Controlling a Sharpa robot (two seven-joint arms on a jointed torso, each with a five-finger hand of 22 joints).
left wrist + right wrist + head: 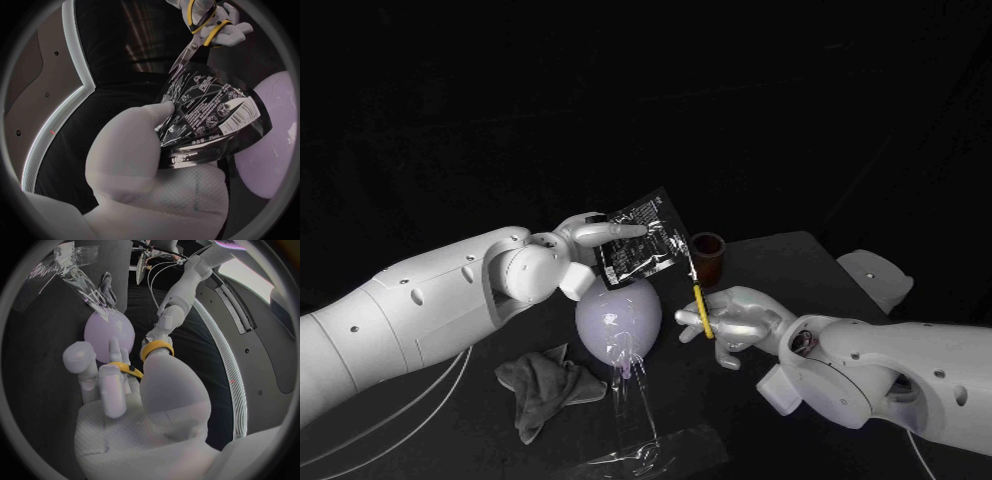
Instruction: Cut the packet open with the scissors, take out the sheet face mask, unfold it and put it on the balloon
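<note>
Left hand: raised over the middle of the table, holding the packet by its left side. In the left wrist view one finger lies flat across the printed face.
Packet: black with white print, off the table, upright and tilted. Its lower edge is over the balloon; I cannot tell whether the two touch.
Right hand: just right of the balloon and nearer than the packet, wrapped around the scissors. In the right wrist view the fingers pass through the yellow handle loops.
Scissors: yellow handles, steel blades. In the left wrist view the blades point at the packet's top edge, tip right at it. The blades lie close together; whether they bite the packet I cannot tell.
Balloon: pale lilac, egg-shaped, in the middle of the table between the two hands, directly below the packet.
Clear plastic: runs from under the balloon toward the near edge, glinting.
Cloth: grey and crumpled, near left of the balloon, beside the clear plastic.
Cup: brown, upright, just right of the packet and on the far side of the right hand.
</note>
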